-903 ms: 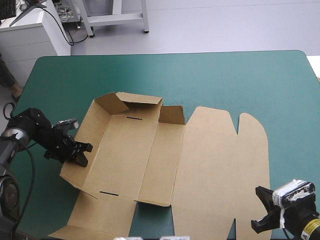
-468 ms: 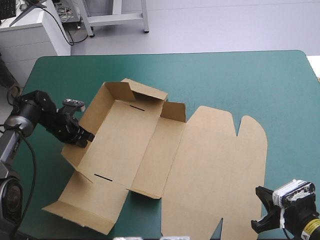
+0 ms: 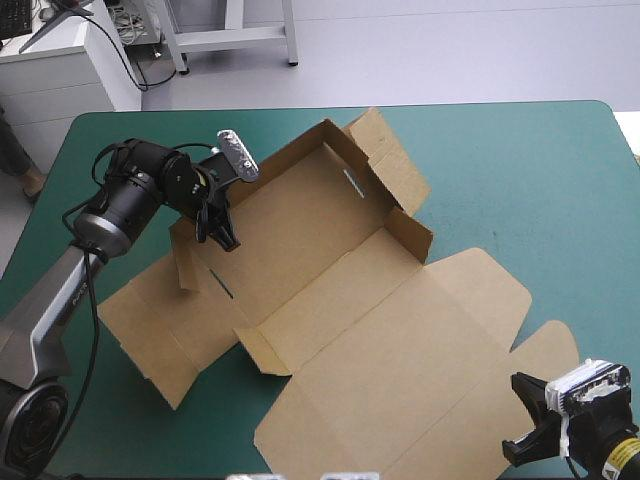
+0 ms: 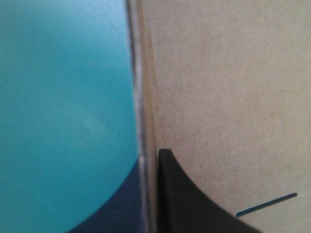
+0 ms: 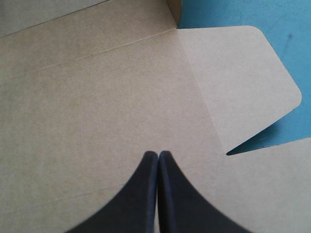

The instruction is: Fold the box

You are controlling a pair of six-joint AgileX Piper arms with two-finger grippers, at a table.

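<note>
Edge of the box (image 4: 228, 87) clamped in the left tool (image 4: 149, 162), thin slit (image 4: 266, 204) nearby, teal-green cover (image 4: 63, 97) beside

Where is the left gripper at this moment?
In the high view the left gripper sits left of the table's middle, toward the far edge. It is shut on the left-hand wall of the box, with teal-green cover just outside that wall.

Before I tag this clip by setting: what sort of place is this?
Likely a robot test bench: a table with a teal-green cover, a partly folded brown box on it, the left claw shut on its wall, the right claw shut by its flat lid.
</note>
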